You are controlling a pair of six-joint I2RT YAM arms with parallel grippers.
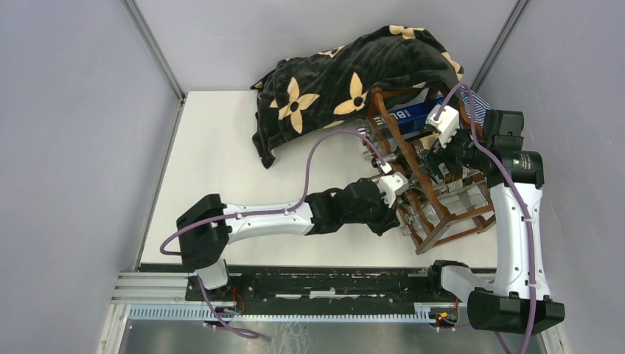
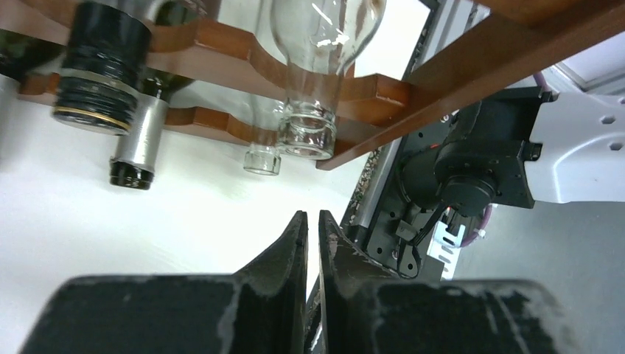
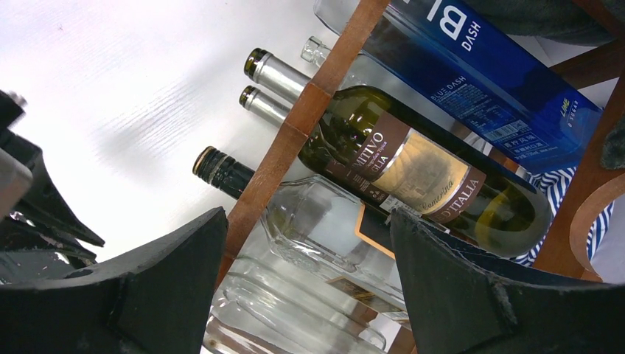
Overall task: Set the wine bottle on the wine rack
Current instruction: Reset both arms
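The wine bottle [image 3: 413, 166], dark green glass with a brown and tan paper label and a foil neck, lies on its side in the rack [image 3: 309, 110], its neck poking past a rail; the placing looks done, and I judge that only drawing the arms away is left; the right gripper [image 3: 308, 217] gapes wide over a clear bottle [image 3: 309, 221] lower down and holds nothing; the left gripper [image 2: 312, 225] is all but closed, a thin slit between its fingers, empty, low by the bottle mouths; the rack is glossy reddish-brown wood with scalloped rails; a plush dark blanket [image 1: 346, 81] with tan flowers drapes its back.
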